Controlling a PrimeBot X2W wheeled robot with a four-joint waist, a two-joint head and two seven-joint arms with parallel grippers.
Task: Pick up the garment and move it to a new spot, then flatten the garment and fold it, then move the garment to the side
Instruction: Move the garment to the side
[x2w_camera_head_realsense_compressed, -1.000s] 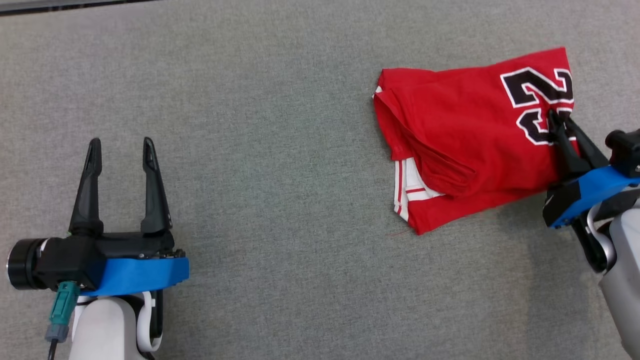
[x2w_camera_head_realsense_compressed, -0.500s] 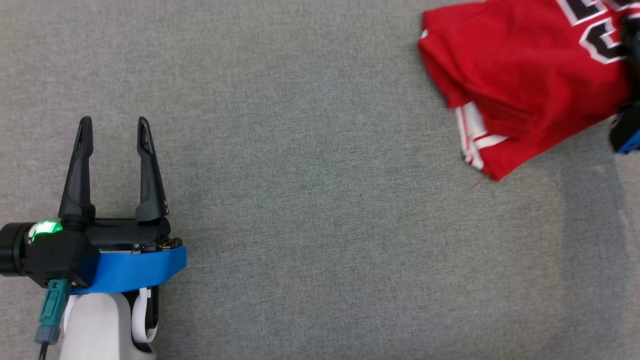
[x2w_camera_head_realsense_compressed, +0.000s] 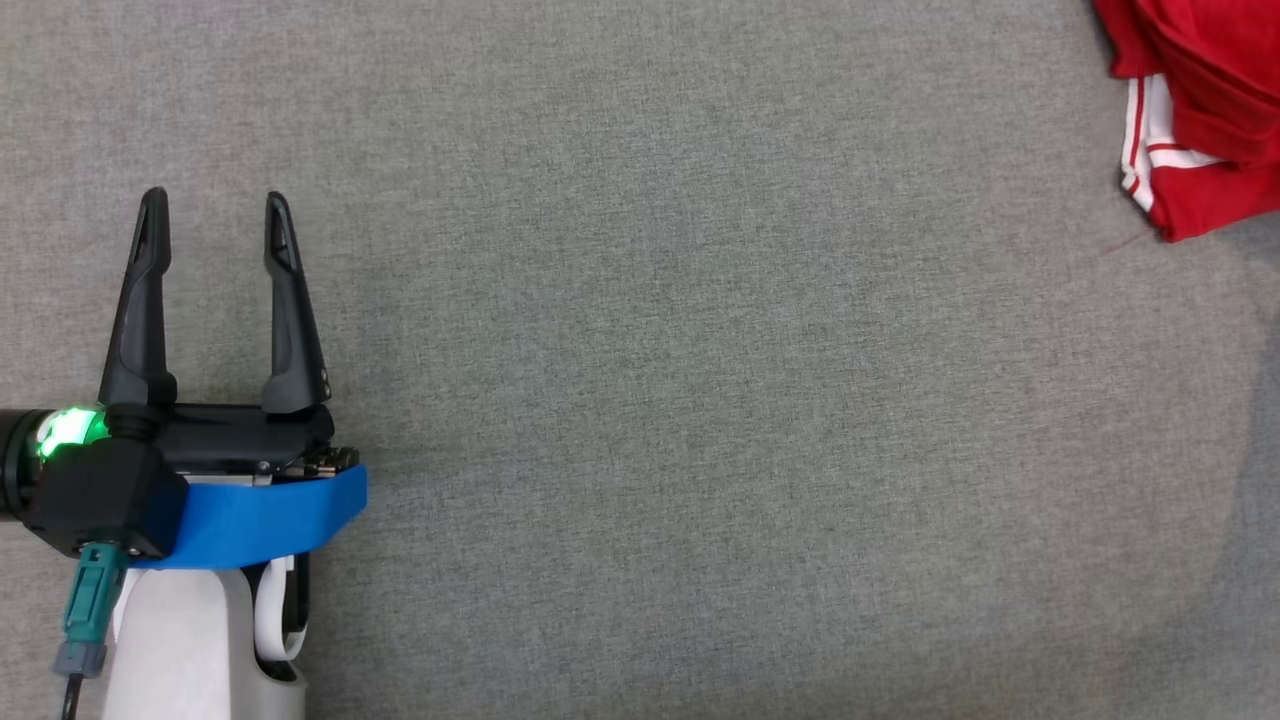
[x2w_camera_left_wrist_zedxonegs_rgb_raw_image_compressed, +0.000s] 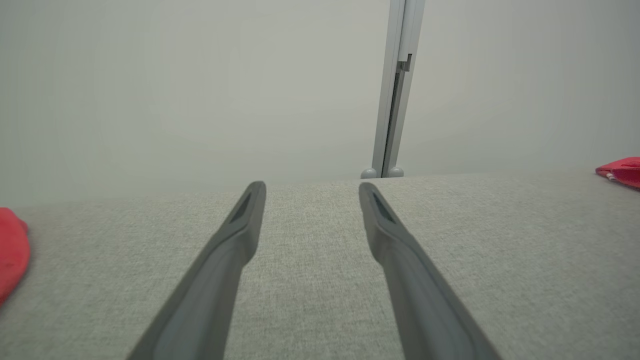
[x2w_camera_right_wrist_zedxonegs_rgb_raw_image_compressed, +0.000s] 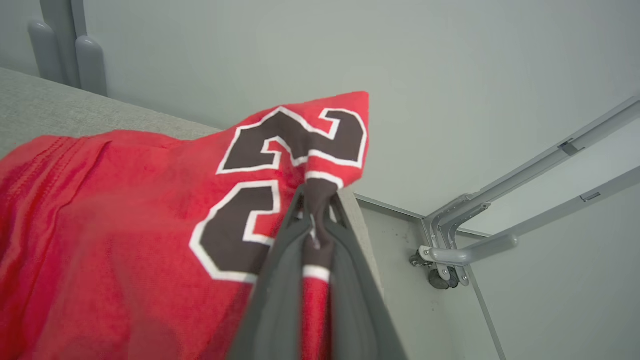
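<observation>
I am clamping my right gripper (x2w_camera_right_wrist_zedxonegs_rgb_raw_image_compressed: 317, 192) shut on a raised fold of the red garment (x2w_camera_right_wrist_zedxonegs_rgb_raw_image_compressed: 125, 210), right at its black number. This is happening just beside the table's corner edge, with the floor (x2w_camera_right_wrist_zedxonegs_rgb_raw_image_compressed: 425, 320) and a wheeled metal frame (x2w_camera_right_wrist_zedxonegs_rgb_raw_image_compressed: 450, 250) lying beyond it. In the head view the garment's striped hem is sitting at the top right of the grey table (x2w_camera_head_realsense_compressed: 700, 400). My left gripper (x2w_camera_head_realsense_compressed: 213, 197) is hovering spread wide and holding nothing, well apart from the garment, with broad bare tabletop stretching between them.
</observation>
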